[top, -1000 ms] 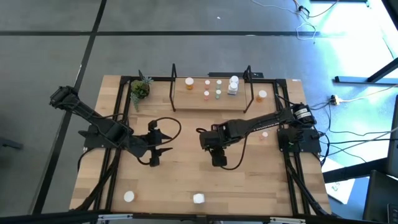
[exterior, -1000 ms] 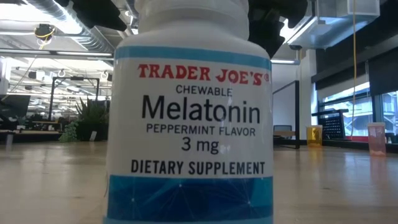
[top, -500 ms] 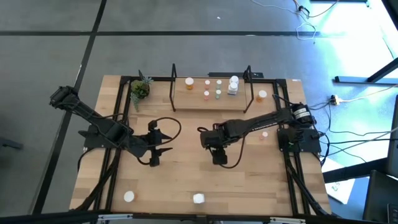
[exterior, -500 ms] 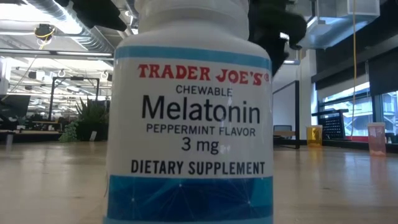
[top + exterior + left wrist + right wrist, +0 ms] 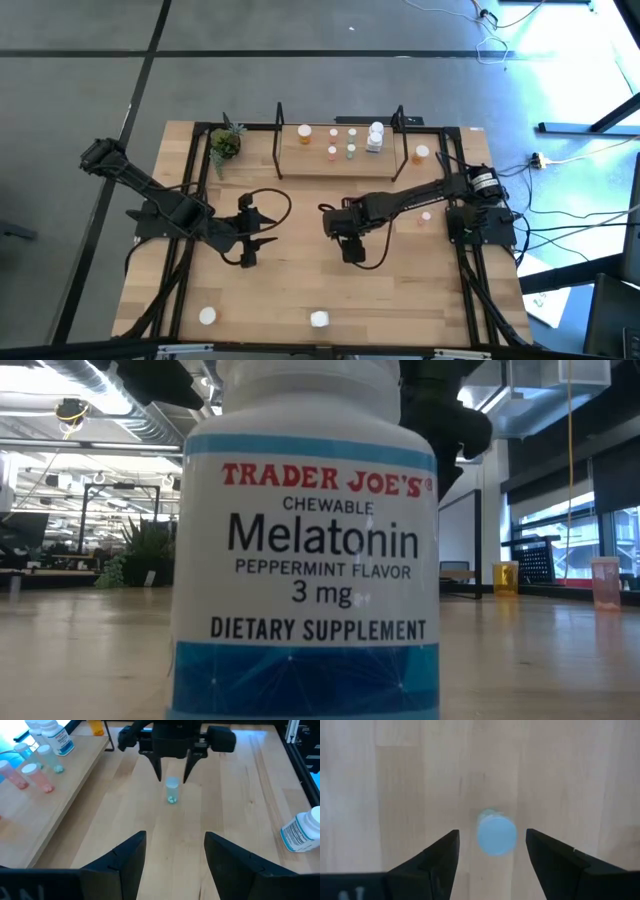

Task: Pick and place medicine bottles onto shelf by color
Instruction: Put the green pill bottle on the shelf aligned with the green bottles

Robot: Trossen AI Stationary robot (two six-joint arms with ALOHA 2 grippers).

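Observation:
A small pale green bottle (image 5: 171, 795) with a light blue cap (image 5: 496, 835) stands upright on the tabletop near the middle. My right gripper (image 5: 173, 779) points down over it, open, with one finger on each side of the cap and a gap to both. My left gripper (image 5: 252, 240) hangs open and empty over the table's left half, facing the bottle. The shelf (image 5: 340, 168) lies along the far edge and carries several bottles, among them an orange one (image 5: 303, 130) and a white one (image 5: 375, 138).
A potted plant (image 5: 225, 143) stands left of the shelf. Near the front edge stand two white bottles (image 5: 319, 319) (image 5: 207, 316); the melatonin bottle (image 5: 305, 560) fills the low view. Two more bottles (image 5: 421, 152) (image 5: 425, 215) stand at the right.
My right gripper has sunk a little toward the table over the small bottle. The left arm and the bottles have kept still.

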